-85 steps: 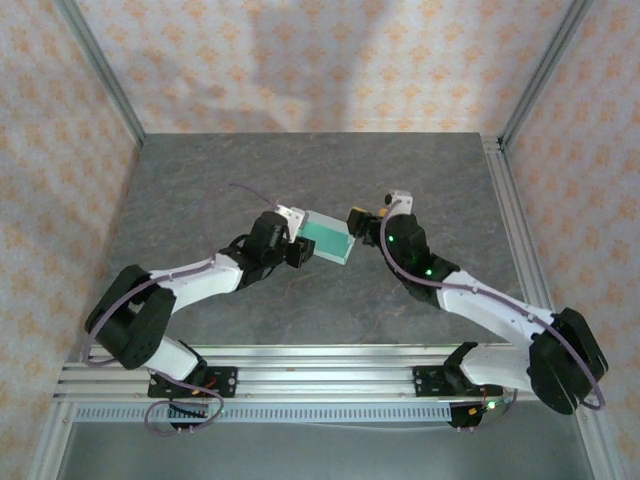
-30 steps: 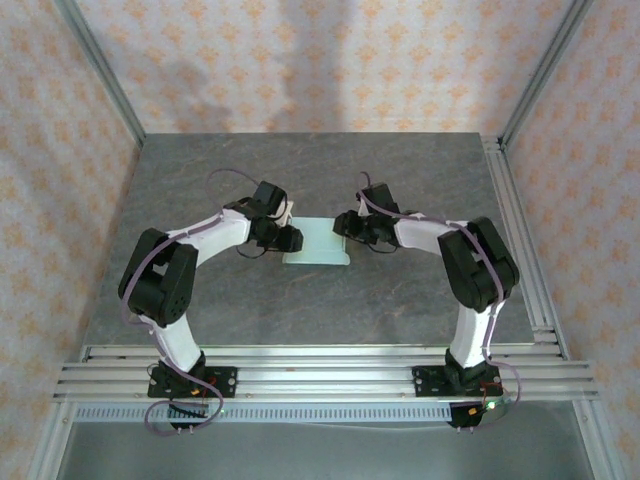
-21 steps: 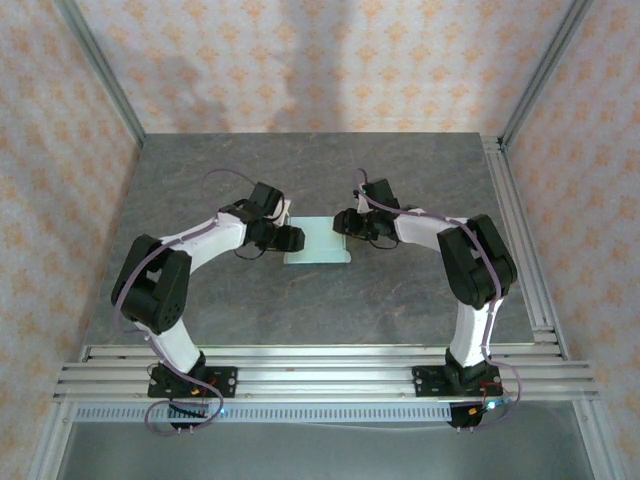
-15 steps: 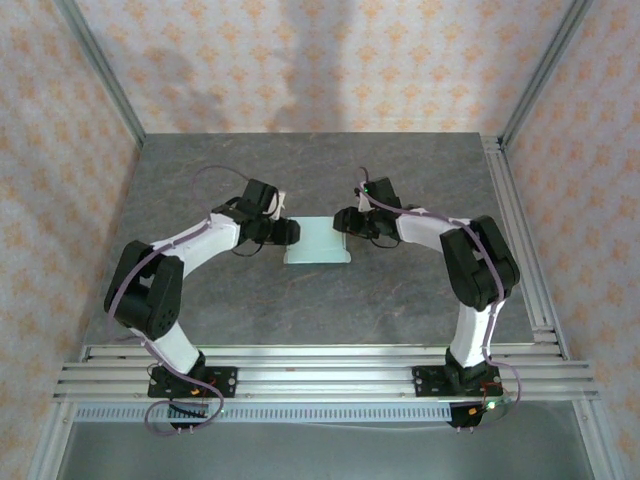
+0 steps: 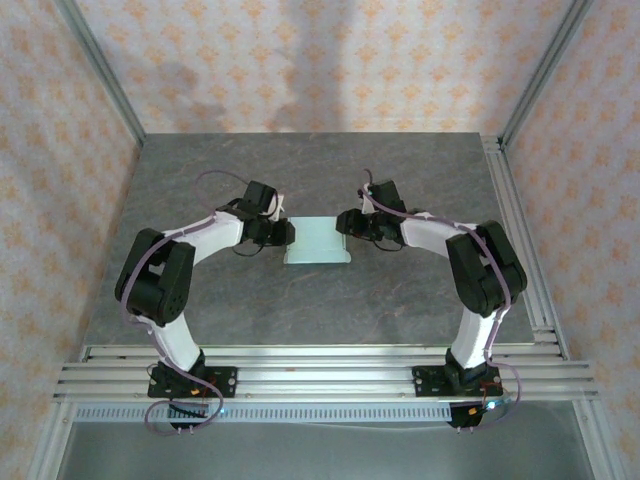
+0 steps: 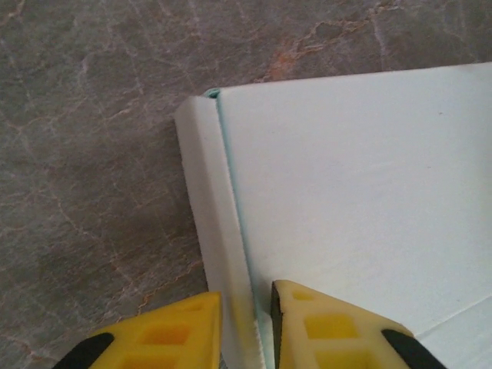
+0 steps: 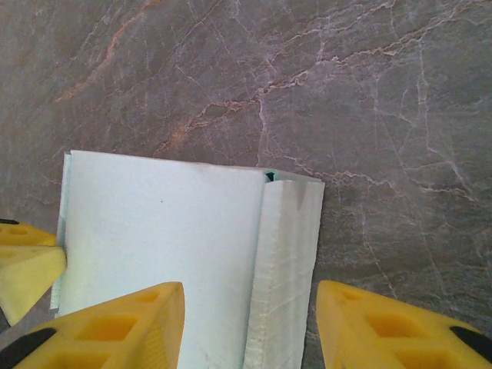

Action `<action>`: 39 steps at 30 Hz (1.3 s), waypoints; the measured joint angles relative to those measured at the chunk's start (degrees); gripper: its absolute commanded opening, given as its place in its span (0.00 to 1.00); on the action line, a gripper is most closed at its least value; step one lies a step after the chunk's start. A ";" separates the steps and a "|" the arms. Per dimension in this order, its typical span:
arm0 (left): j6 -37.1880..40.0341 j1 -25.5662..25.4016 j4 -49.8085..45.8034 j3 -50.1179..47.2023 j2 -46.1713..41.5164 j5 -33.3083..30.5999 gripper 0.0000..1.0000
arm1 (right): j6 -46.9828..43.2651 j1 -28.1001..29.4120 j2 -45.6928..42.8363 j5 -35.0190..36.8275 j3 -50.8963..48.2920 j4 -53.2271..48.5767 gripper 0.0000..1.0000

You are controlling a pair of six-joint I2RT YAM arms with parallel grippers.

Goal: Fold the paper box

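The paper box [image 5: 317,241] is a pale mint shallow box resting flat on the grey table, between the two arms. My left gripper [image 5: 284,232] is at its left end. In the left wrist view the yellow fingers [image 6: 165,338] straddle the box's folded left side wall [image 6: 219,254], one finger outside and one inside; the left gripper [image 6: 246,332] is closing on it. My right gripper [image 5: 344,222] is at the right end. Its fingers [image 7: 115,330] straddle the right side wall [image 7: 286,261] with gaps on both sides, so the right gripper [image 7: 250,330] is open.
The grey marble-patterned table [image 5: 220,160] runs out on all sides of the box. Metal frame rails [image 5: 515,210] stand along its right edge, and patterned walls close the back and sides. A tip of the left gripper's yellow finger [image 7: 23,269] shows beyond the box.
The box, earlier tilted between the grippers, now lies flat. Over the last second the left jaws were closing around the left wall; the right jaws stayed apart around the right wall.
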 measured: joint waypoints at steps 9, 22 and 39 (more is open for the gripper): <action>-0.04 0.70 0.44 0.11 0.07 0.50 0.10 | 0.02 -0.55 -0.57 0.02 0.00 0.02 0.49; -0.26 5.35 6.21 -1.42 1.90 9.73 0.00 | 3.43 -1.70 -5.40 -0.28 -3.63 4.02 0.69; -0.70 7.85 10.43 -2.60 3.69 16.00 0.00 | 18.80 -2.16 -1.70 -13.00 -8.26 21.49 0.59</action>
